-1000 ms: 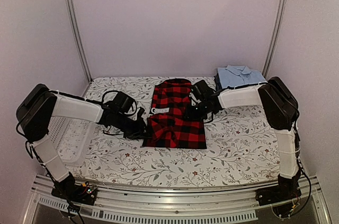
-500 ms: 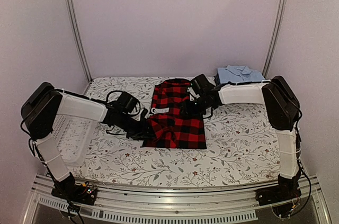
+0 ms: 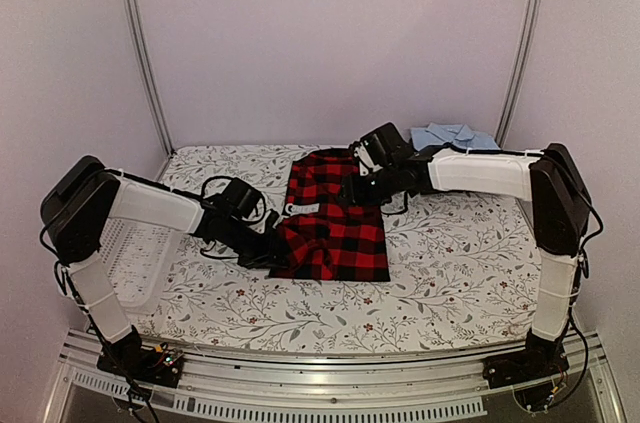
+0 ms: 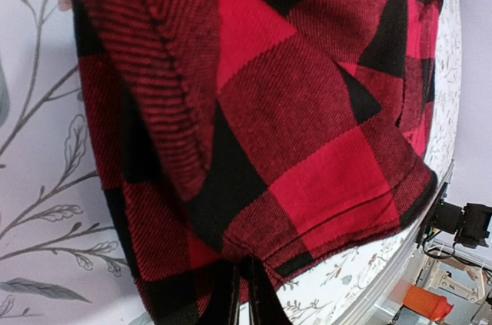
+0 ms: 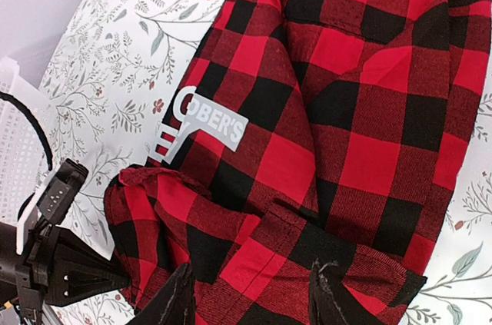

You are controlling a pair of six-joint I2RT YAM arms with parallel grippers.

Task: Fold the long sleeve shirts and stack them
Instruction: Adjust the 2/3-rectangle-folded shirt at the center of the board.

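Floral-print counter [image 3: 450, 263], pale walls on three sides.

1. Red-and-black check shirt [image 3: 335, 223]. It lies at the middle of the counter as a long panel, with one end toward the far edge and the other short of the near edge. The near-left corner is bunched and doubled over on itself. A white printed label [image 5: 204, 127] shows along the left side. Judged partly folded: narrowed lengthwise, not yet halved.

2. Left hand [image 4: 244, 298]. The fingers are pinched together on the hem at the bunched near-left corner, with cloth caught between them. The arm comes in low from the left edge. The grip sits at a corner, probably so that the lower part can be lifted and carried over the panel.

3. Right hand [image 5: 250, 294]. The jaws stand apart and hold nothing. It hangs over the right side of the shirt, toward the far edge. The fingertips do not touch the cloth. Judged to be placed to take or pin the opposite side, so that the fold goes over square.

4. Light blue shirt [image 3: 455, 135]. Already folded, collar up, at the far right corner. It lies apart from the check shirt and is partly behind the right arm. Judged to be the base of the stack, where the check shirt belongs once folded.

5. White mesh basket [image 3: 130, 263]. At the left edge, beneath the left arm. Its contents cannot be made out.
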